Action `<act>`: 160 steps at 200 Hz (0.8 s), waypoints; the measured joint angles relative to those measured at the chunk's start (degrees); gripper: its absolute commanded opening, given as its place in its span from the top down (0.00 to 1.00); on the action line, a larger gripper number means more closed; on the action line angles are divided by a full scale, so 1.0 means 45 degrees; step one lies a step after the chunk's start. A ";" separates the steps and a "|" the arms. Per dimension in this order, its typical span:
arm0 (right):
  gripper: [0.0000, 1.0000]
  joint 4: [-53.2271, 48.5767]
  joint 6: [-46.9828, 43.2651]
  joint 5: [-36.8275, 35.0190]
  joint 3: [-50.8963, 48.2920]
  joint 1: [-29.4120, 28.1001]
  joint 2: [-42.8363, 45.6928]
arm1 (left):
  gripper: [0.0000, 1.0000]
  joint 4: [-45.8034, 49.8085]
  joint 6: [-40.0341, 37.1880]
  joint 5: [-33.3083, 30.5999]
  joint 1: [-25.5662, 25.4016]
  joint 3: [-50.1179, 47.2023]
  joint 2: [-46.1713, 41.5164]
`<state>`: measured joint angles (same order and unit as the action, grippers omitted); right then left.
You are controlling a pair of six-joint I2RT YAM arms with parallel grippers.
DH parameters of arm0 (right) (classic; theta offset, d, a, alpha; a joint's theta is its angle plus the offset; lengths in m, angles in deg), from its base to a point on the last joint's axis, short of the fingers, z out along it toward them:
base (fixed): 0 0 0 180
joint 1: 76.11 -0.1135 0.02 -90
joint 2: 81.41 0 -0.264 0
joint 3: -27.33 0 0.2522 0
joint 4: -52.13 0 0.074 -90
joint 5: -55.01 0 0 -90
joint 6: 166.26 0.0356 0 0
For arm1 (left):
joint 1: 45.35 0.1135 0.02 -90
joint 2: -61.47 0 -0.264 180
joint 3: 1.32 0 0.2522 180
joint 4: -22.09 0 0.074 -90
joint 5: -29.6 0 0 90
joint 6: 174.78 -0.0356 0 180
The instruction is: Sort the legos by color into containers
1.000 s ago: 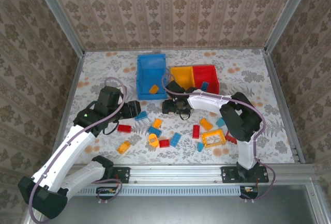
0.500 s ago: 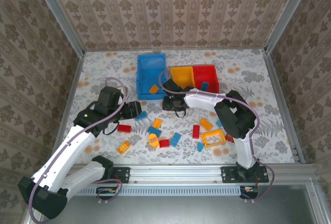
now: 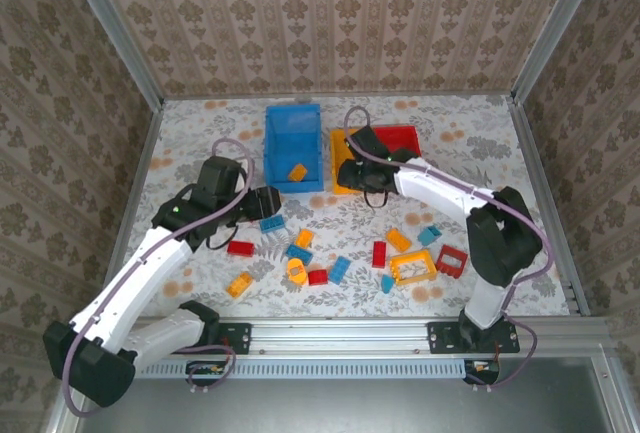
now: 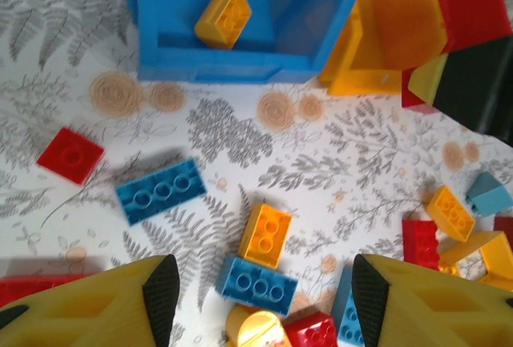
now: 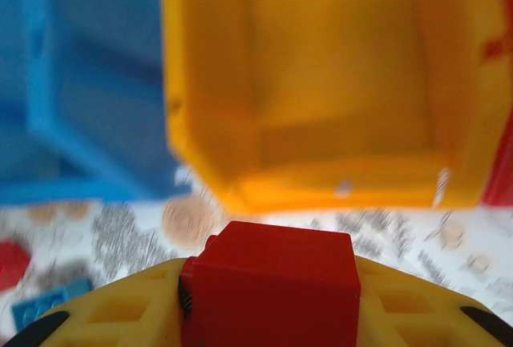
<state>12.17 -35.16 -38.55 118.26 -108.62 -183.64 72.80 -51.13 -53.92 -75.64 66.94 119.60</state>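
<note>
Table [image 3: 190, 143]: a floral cloth covers it, and you'll find the blue bin toward its far edge.
Blue bin [image 3: 290, 133]: your landmark, upright with its top open.
Yellow bin [image 5: 337, 82]: just right of the blue bin.
Red bin [image 3: 408, 139]: further right of the blue bin, beyond the yellow bin and against it.
Left gripper [image 4: 260, 291]: off the blue bin's near left corner, over the scattered pieces, with its fingers spread wide and nothing between them.
Right gripper [image 5: 272, 315]: to the right of the blue bin, at the yellow bin's near wall, clamped on a red brick.
Yellow frame [image 3: 412, 268]: well to the right of the blue bin, on the arms' side.
Loose legos [image 3: 298, 253]: red, blue and orange, scattered on the arms' side of the blue bin.
Red brick [image 5: 272, 279]: you see it pinched in the right gripper, right of the blue bin.
Orange brick [image 4: 223, 15]: lying inside the blue bin, by its near wall.
</note>
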 measured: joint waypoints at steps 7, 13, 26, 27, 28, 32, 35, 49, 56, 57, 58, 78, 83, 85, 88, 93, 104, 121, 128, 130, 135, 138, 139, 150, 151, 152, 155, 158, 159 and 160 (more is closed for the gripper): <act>0.67 -0.0141 -0.0092 -0.0044 0.0481 0.0277 -0.0452 | 0.38 -0.0189 0.0019 0.0019 0.0000 0.0136 0.0204; 0.66 -0.0257 -0.0136 -0.0073 0.0821 0.0408 -0.0777 | 0.38 -0.0277 0.0044 0.0039 0.0000 0.0214 0.0325; 0.65 -0.0568 -0.0228 -0.0083 0.1826 0.0661 -0.1724 | 0.38 -0.0461 0.0049 0.0049 -0.0015 0.0321 0.0588; 0.65 -0.0622 -0.0238 -0.0083 0.1938 0.0680 -0.1826 | 0.38 -0.0476 0.0049 0.0049 -0.0015 0.0330 0.0617; 0.65 -0.0636 -0.0243 -0.0087 0.1996 0.0690 -0.1885 | 0.38 -0.0486 0.0044 0.0049 -0.0015 0.0340 0.0627; 0.64 -0.0699 -0.0291 -0.0092 0.2225 0.0729 -0.2127 | 0.38 -0.0539 0.0044 0.0049 -0.0015 0.0350 0.0685; 0.64 -0.0743 -0.0330 -0.0092 0.2346 0.0748 -0.2254 | 0.38 -0.0568 0.0044 0.0049 -0.0015 0.0355 0.0733; 0.62 -0.0967 -0.0447 -0.0087 0.2793 0.0806 -0.2875 | 0.38 -0.0631 0.0049 0.0049 -0.0015 0.0442 0.0913; 0.59 -0.1083 -0.0481 -0.0083 0.2905 0.0816 -0.3079 | 0.38 -0.0670 0.0044 0.0053 -0.0015 0.0461 0.0976; 0.59 -0.1132 -0.0495 -0.0083 0.2929 0.0816 -0.3128 | 0.38 -0.0675 0.0049 0.0053 -0.0019 0.0466 0.0981; 0.58 -0.1185 -0.0505 -0.0083 0.2958 0.0816 -0.3172 | 0.38 -0.0685 0.0049 0.0058 -0.0024 0.0471 0.0991; 0.50 -0.1617 -0.0578 -0.0063 0.3245 0.0865 -0.3546 | 0.38 -0.0709 0.0044 0.0126 -0.0078 0.0481 0.1103; 0.48 -0.1681 -0.0636 -0.0063 0.3313 0.0865 -0.3599 | 0.38 -0.0704 0.0044 0.0146 -0.0097 0.0481 0.1137; 0.47 -0.1695 -0.0646 -0.0058 0.3327 0.0865 -0.3609 | 0.38 -0.0709 0.0044 0.0165 -0.0112 0.0481 0.1146; 0.46 -0.1739 -0.0661 -0.0063 0.3371 0.0865 -0.3633 | 0.38 -0.0714 0.0039 0.0185 -0.0117 0.0481 0.1156; 0.45 -0.1812 -0.0685 -0.0053 0.3419 0.0865 -0.3643 | 0.38 -0.0709 0.0039 0.0204 -0.0160 0.0481 0.1200; 0.42 -0.1938 -0.0753 -0.0019 0.3521 0.0865 -0.3643 | 0.38 -0.0704 -0.0005 0.0287 -0.0209 0.0481 0.1292; 0.41 -0.1962 -0.0763 -0.0015 0.3633 0.0865 -0.3633 | 0.38 -0.0709 -0.0112 0.0403 -0.0282 0.0481 0.1443; 0.41 -0.1967 -0.0763 -0.0015 0.3653 0.0865 -0.3619 | 0.38 -0.0709 -0.0204 0.0481 -0.0306 0.0481 0.1511; 0.41 -0.1967 -0.0763 -0.0015 0.3653 0.0865 -0.3619 | 0.38 -0.0704 -0.0228 0.0491 -0.0325 0.0481 0.1545; 0.41 -0.1972 -0.0758 -0.0015 0.3657 0.0865 -0.3570 | 0.38 -0.0709 -0.0277 0.0534 -0.0345 0.0481 0.1593; 0.41 -0.1982 -0.0758 -0.0010 0.3657 0.0860 -0.3546 | 0.38 -0.0709 -0.0306 0.0563 -0.0350 0.0481 0.1608; 0.41 -0.1991 -0.0758 -0.0015 0.3657 0.0860 -0.3536 | 0.38 -0.0709 -0.0306 0.0563 -0.0350 0.0481 0.1608; 0.41 -0.2093 -0.0758 0.0024 0.3657 0.0860 -0.3351 | 0.38 -0.0704 -0.0471 0.0651 -0.0442 0.0495 0.1792; 0.42 -0.2093 -0.0758 0.0024 0.3657 0.0860 -0.3351 | 0.38 -0.0704 -0.0491 0.0661 -0.0447 0.0495 0.1812; 0.42 -0.2098 -0.0753 0.0024 0.3657 0.0860 -0.3332 | 0.39 -0.0699 -0.0510 0.0675 -0.0457 0.0505 0.1831; 0.42 -0.2157 -0.0753 0.0039 0.3667 0.0860 -0.3235 | 0.39 -0.0695 -0.0549 0.0699 -0.0481 0.0520 0.1880; 0.43 -0.2191 -0.0753 0.0034 0.3672 0.0860 -0.3186 | 0.39 -0.0695 -0.0554 0.0714 -0.0491 0.0529 0.1894; 0.43 -0.2200 -0.0748 0.0039 0.3672 0.0860 -0.3138 | 0.39 -0.0690 -0.0622 0.0748 -0.0520 0.0559 0.1953; 0.43 -0.2220 -0.0753 0.0039 0.3672 0.0860 -0.3099 | 0.39 -0.0690 -0.0641 0.0753 -0.0520 0.0568 0.1967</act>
<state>2.18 -38.54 -38.37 134.78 -104.75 -197.59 69.69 -54.01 -50.54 -77.97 69.50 128.45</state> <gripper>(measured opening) 0.586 0.615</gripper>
